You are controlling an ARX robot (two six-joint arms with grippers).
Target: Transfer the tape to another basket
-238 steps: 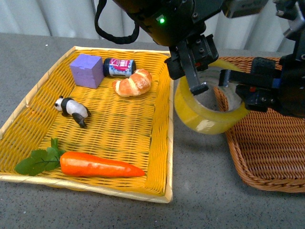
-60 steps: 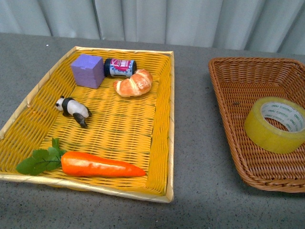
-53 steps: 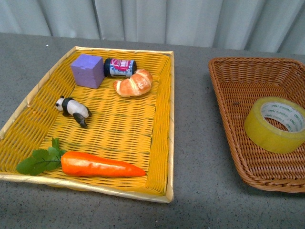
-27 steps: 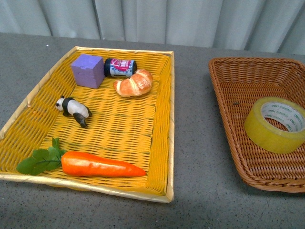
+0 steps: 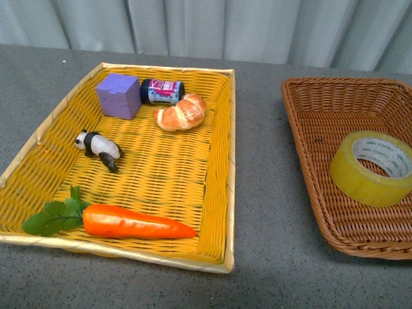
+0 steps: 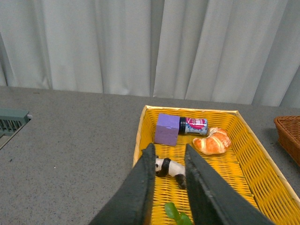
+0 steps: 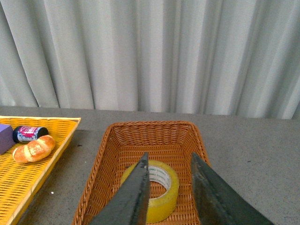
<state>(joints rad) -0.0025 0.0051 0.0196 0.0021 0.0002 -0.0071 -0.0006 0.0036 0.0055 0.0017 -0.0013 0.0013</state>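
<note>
**Tape lands in the brown basket as both arms pull clear**

On the left of the grey table (image 5: 257, 244), the yellow tray (image 5: 226, 161) keeps its load: a purple block (image 5: 117, 95) and a small can (image 5: 161, 91) at 12 o'clock, a croissant (image 5: 179, 111) just beside them, a toy panda (image 5: 96, 147) toward 9 o'clock and a carrot (image 5: 132, 222) at 6 o'clock. None of these has shifted over the past seconds. What has changed lies to the right: the tape (image 5: 372, 167), carried in mid-air between the two arms a few seconds ago, now rests flat inside the basket (image 5: 309, 116), near its middle, and has lain unmoved for the last second. Both arms have left the front view. The left claw (image 6: 168, 161) hangs high above the tray, fingers slightly parted, holding nothing; the right claw (image 7: 168, 173) hovers over the basket, fingers apart, equally empty. The transfer looks complete.
</note>
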